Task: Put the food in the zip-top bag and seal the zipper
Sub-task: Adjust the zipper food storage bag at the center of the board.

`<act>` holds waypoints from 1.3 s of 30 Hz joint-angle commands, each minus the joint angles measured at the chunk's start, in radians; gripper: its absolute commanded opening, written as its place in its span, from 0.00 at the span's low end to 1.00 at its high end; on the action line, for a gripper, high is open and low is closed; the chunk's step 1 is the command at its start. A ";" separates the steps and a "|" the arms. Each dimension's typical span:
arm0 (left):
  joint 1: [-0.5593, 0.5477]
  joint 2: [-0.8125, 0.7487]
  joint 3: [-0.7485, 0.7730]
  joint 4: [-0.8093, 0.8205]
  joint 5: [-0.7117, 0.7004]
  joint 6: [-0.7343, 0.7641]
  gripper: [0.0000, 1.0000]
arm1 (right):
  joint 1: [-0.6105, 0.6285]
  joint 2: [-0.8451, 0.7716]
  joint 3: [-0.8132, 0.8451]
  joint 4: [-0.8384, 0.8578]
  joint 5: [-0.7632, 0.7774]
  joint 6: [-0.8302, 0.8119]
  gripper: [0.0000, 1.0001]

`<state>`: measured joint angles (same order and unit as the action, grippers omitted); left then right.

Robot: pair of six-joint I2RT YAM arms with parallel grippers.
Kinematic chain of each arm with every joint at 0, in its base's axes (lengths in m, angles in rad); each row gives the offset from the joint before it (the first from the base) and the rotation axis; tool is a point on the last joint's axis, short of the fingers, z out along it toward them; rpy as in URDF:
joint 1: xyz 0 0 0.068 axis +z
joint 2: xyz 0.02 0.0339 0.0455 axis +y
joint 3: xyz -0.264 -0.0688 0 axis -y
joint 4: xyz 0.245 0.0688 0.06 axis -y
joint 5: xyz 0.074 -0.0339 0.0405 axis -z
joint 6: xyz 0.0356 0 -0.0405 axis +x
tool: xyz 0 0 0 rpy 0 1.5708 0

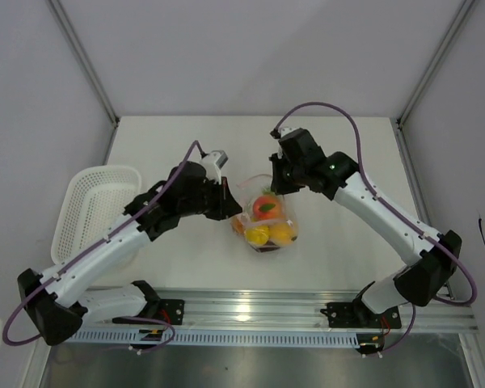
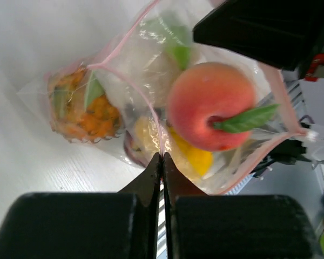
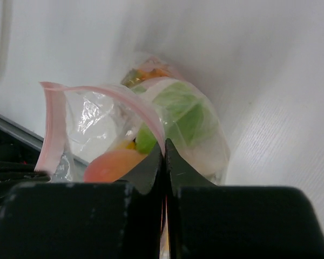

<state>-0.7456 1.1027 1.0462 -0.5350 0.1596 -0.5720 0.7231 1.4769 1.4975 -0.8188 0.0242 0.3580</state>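
Left end effector (image 2: 161, 157) pinched shut on zipper (image 3: 53, 127); right end effector (image 3: 164, 147) likewise clamped on it. Bag (image 1: 267, 226) on table (image 1: 347, 242) between arms, food (image 2: 211, 106) inside, mouth gaping. Risk: strip slips from pinch, or bulging food stops mouth sealing.

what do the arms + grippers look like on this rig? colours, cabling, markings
The left arm and right arm have white links and black joint housings. A purple cable runs along each. The left gripper and right gripper are black: blocky bodies, tapered fingers. A green light shows on the right arm. No lettering is readable.
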 commanded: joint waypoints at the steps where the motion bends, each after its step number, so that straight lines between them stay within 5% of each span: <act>1: 0.008 -0.070 0.245 0.032 -0.014 0.035 0.01 | 0.025 -0.038 0.232 -0.028 0.052 -0.051 0.00; 6: 0.006 -0.151 0.313 0.036 0.040 0.002 0.01 | 0.068 -0.062 0.310 -0.062 0.031 -0.047 0.00; 16: 0.006 -0.233 0.094 0.078 0.024 -0.055 0.00 | 0.044 -0.061 0.122 0.055 -0.051 -0.040 0.00; 21: 0.006 -0.288 0.067 0.037 -0.087 0.046 0.02 | 0.038 -0.015 0.141 0.064 -0.090 -0.059 0.00; 23: 0.006 -0.296 0.075 0.017 -0.098 0.101 0.07 | 0.038 -0.015 0.153 0.060 -0.105 -0.060 0.00; 27: 0.006 -0.245 0.116 -0.049 -0.071 0.146 0.58 | 0.038 -0.021 0.173 0.046 -0.116 -0.060 0.00; 33: 0.006 -0.124 0.171 -0.054 -0.081 0.121 0.74 | 0.039 -0.024 0.164 0.047 -0.135 -0.048 0.00; 39: 0.005 0.035 0.305 -0.146 -0.136 0.162 0.74 | 0.041 -0.026 0.182 0.035 -0.132 -0.053 0.00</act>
<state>-0.7448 1.0931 1.2575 -0.6262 0.0711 -0.4511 0.7628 1.4818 1.6276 -0.8093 -0.0963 0.3130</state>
